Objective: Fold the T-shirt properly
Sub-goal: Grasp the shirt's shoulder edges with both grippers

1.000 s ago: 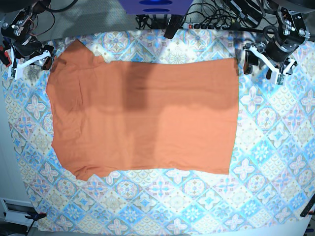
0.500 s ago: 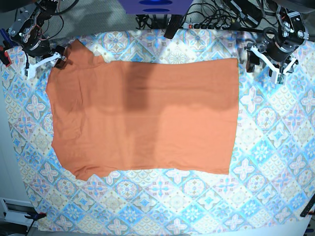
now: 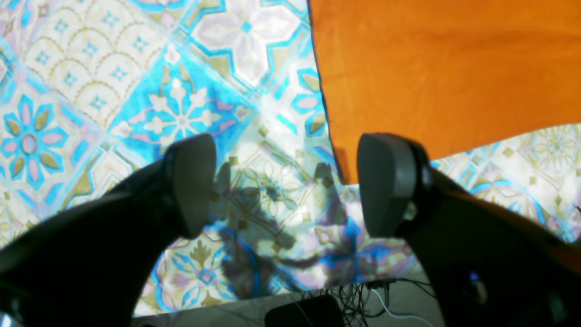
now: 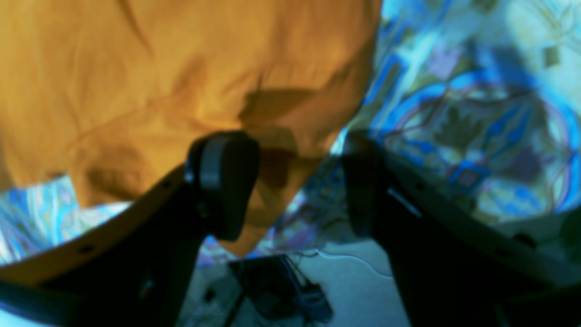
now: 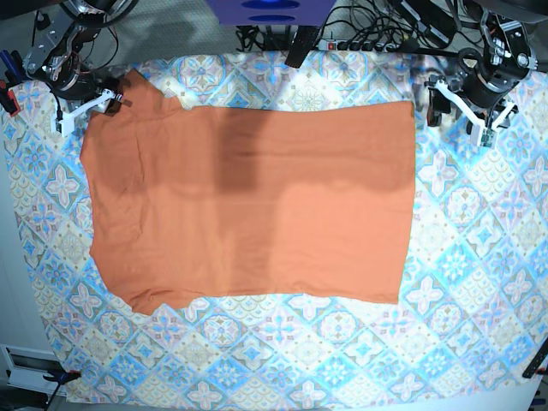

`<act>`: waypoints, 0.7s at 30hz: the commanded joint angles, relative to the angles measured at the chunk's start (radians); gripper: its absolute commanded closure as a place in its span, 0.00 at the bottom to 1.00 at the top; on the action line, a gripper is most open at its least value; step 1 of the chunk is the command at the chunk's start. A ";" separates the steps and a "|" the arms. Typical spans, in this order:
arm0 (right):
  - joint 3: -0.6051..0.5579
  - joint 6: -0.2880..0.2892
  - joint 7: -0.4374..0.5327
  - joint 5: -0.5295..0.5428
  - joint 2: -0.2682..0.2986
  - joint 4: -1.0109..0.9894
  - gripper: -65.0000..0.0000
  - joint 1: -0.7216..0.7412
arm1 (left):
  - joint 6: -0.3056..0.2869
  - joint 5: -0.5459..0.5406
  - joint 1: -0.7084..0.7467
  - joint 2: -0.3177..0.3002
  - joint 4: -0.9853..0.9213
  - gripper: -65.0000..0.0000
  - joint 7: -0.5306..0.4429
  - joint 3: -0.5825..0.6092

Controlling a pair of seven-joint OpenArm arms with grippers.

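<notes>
I saw the T-shirt (image 5: pixel 248 201) lying flat in the middle of the tablecloth (image 5: pixel 462 282), sleeves toward the right arm's side. My left gripper (image 3: pixel 286 181) hung spread wide and empty just off the shirt's far hem corner. My right gripper (image 4: pixel 299 181) hovered parted over the far sleeve's tip, one finger (image 4: pixel 224 181) above fabric, nothing grasped.

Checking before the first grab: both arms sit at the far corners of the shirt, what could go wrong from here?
1. Right gripper: one jaw is over the rumpled sleeve of the T-shirt, the other over the tablecloth; closing could pinch both or bunch the sleeve.
2. Left gripper: its open jaws sit mostly beside the hem corner, over bare tablecloth; closing here could miss the shirt.
</notes>
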 commanded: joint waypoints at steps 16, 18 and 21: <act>-0.038 0.006 0.025 0.005 0.006 -0.040 0.49 -0.003 | -0.003 -0.013 -0.033 -0.055 -0.049 0.27 -0.014 -0.002; -0.039 0.006 0.025 0.003 0.006 -0.040 0.49 -0.003 | -0.004 -0.016 -0.061 -0.073 -0.109 0.27 -0.014 -0.002; -0.039 0.006 0.025 0.002 0.006 -0.040 0.49 -0.003 | -0.075 -0.017 -0.095 -0.093 -0.193 0.27 -0.014 0.000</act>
